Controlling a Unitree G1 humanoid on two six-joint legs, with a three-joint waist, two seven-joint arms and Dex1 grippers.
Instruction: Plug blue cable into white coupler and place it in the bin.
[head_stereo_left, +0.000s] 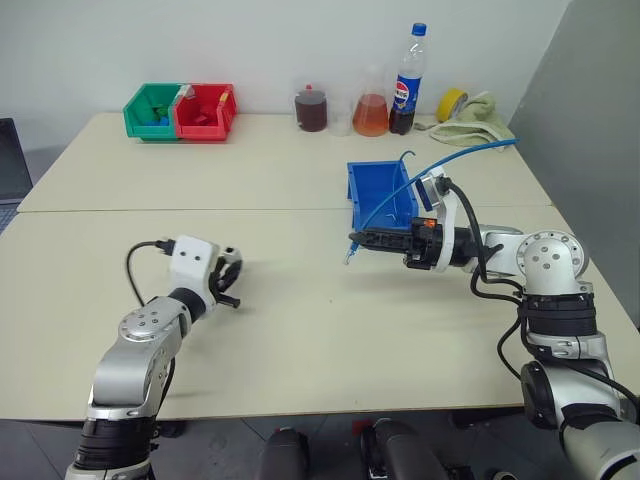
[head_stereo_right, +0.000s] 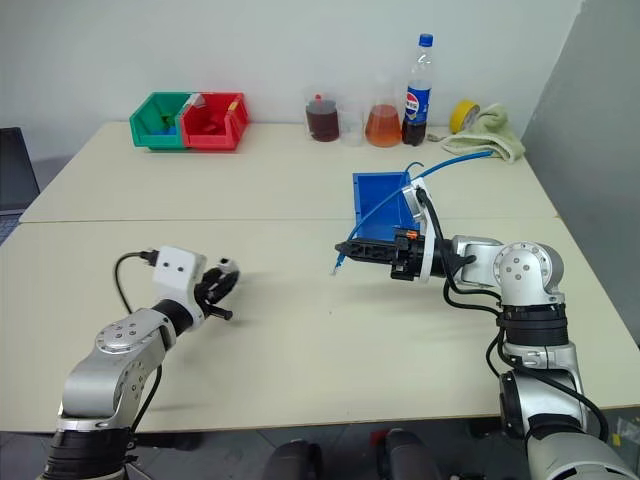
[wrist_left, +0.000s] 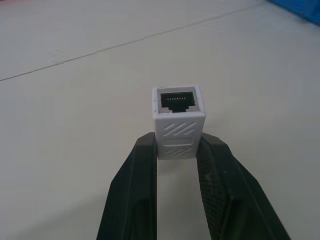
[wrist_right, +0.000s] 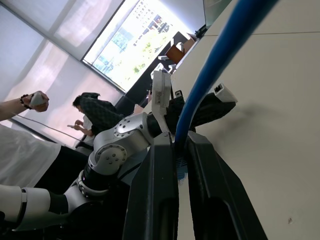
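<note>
At lower left the left gripper (head_stereo_left: 232, 272) pinches the coupler (wrist_left: 178, 121); the right gripper (head_stereo_left: 358, 238), centre-right, clamps the cable (head_stereo_left: 395, 194), whose dangling plug may miss the socket.

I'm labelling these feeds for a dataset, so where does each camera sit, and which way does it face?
Left and right eye views: on the head, looking forward and down at the table; both arms show.
Left wrist view: along the left gripper, shut on the white coupler.
Right wrist view: along the right gripper, shut on the blue cable, facing the left arm and people beyond.
Shared: coupler, cable and the bin appear in the eye views too.
</note>
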